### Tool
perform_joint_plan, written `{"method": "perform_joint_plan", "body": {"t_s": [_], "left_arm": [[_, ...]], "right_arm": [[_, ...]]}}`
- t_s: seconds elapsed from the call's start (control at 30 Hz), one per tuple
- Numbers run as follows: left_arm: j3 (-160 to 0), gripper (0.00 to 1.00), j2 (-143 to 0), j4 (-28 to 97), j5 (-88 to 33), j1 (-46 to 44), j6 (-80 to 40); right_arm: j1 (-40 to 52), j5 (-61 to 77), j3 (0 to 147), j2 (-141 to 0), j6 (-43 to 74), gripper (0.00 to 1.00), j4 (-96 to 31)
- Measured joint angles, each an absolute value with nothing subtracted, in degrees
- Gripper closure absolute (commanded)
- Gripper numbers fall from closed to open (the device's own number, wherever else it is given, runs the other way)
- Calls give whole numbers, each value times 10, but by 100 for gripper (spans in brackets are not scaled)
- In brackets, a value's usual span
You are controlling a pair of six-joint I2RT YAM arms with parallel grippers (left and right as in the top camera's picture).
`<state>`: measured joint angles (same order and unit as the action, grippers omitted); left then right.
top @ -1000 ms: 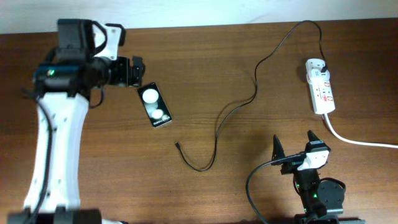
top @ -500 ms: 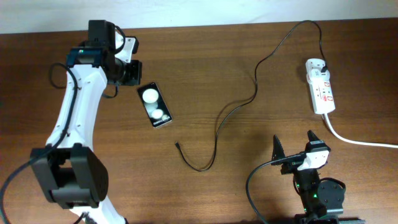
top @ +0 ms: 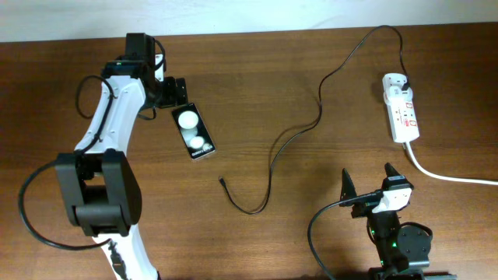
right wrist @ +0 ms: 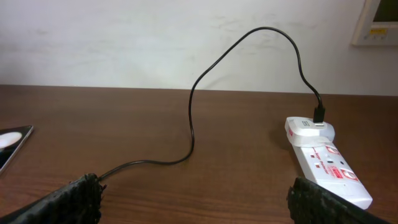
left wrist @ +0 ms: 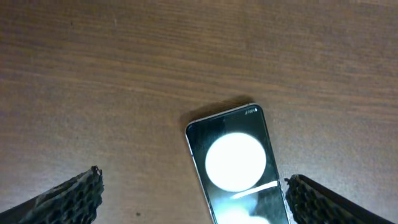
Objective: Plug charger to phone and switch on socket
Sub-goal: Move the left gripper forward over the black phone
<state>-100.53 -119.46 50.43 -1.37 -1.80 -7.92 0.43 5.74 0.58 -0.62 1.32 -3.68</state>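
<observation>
Phone (top: 194, 132) is lying just beside the left gripper (top: 176, 90), its long axis running away from the spread, empty jaws toward the loose tip of the charger (top: 271, 163), which is resting apart. Right gripper (top: 369, 180) is gaping empty, well apart from the socket (top: 401, 117), farther from the phone.

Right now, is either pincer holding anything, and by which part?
Nothing is held. The left pincer is open at the phone's far end, not closed on it; the right pincer is open and empty. The charger lies loose.
</observation>
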Motion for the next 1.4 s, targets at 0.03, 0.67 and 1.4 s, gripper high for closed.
{"method": "perform_joint_plan", "body": {"t_s": [0.03, 0.67, 1.4], "left_arm": [[-1005, 1, -1199, 500, -13, -18, -83], [-1008, 1, -1302, 477, -12, -21, -108], [-1020, 1, -1304, 535, -13, -83, -166]], "right_arm": [[4, 58, 6, -6, 13, 1, -37], [4, 57, 6, -6, 13, 1, -37], [4, 58, 6, -6, 13, 1, -37]]}}
